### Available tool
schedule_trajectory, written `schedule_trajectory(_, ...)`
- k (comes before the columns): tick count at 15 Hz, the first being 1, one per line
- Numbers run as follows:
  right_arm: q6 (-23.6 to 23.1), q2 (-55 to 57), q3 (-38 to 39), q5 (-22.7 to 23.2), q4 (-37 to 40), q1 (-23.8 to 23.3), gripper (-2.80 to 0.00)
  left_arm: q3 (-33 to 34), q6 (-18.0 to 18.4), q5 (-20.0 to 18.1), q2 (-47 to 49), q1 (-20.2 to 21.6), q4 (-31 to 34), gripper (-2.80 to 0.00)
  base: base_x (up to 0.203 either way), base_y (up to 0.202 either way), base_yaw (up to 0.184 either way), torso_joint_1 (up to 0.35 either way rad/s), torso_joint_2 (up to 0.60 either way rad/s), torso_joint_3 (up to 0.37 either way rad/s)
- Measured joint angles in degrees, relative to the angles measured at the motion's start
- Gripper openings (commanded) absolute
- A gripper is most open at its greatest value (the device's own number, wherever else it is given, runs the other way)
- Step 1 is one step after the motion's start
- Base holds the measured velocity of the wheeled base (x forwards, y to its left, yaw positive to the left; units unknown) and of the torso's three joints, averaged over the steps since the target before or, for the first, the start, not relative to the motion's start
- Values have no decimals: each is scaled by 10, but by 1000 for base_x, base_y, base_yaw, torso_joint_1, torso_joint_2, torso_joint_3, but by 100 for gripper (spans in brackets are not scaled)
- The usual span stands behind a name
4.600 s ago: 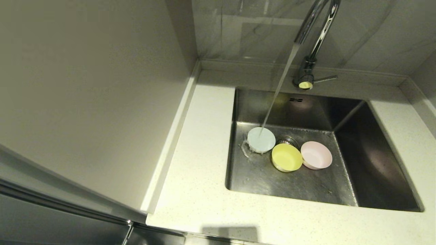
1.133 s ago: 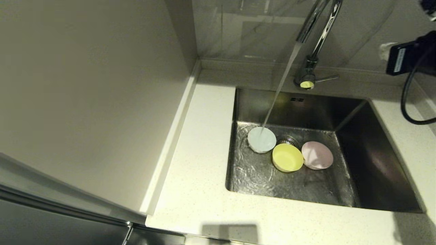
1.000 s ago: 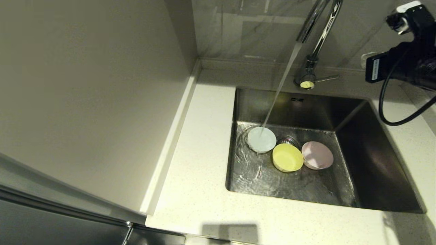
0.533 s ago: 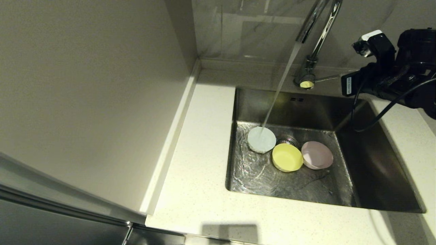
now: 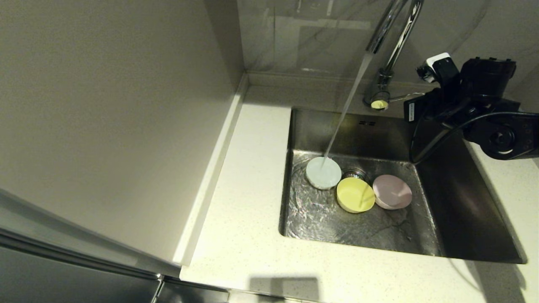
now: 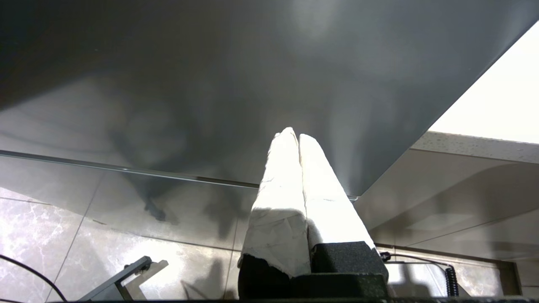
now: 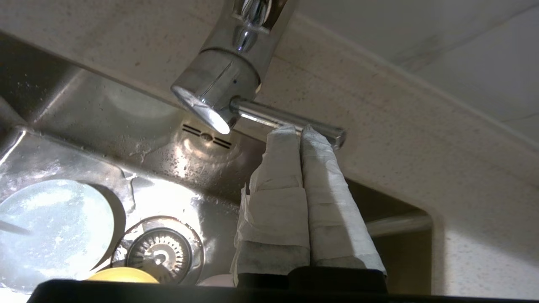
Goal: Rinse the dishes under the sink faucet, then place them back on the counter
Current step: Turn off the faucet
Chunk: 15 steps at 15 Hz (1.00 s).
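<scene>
**Right tool reaches the faucet lever, water running**

My right tool [image 7: 300, 131] has swung in from the right over the last second and now sits at the faucet [image 5: 385, 50] lever [image 7: 286, 120], fingers pressed together, empty, tips touching it. Water falls onto the white bowl [image 5: 323, 173]; the yellow bowl [image 5: 355, 195] and pink bowl [image 5: 392, 192] lie beside it in the sink [image 5: 463, 202], touching each other by the drain strainer [image 7: 159, 254]. I judge shutting the tap is next, though only the white bowl sits under the stream. The tabletop [image 5: 252, 176] awaits them. My left tool [image 6: 298, 139] is parked low, closed on nothing.
</scene>
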Motion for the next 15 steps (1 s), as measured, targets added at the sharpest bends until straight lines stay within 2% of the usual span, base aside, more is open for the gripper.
schedule_trajectory(4,2,12,-13,1,-1,0,-280,0,0,0,0,0,0,-280,0,0,0,0,0,0)
schedule_trajectory(10,26,71,-114,-10,-1,0,-280,0,0,0,0,0,0,-280,0,0,0,0,0,0)
schedule_trajectory(15,45,96,-153,-16,0,-2,-280,0,0,0,0,0,0,-280,0,0,0,0,0,0)
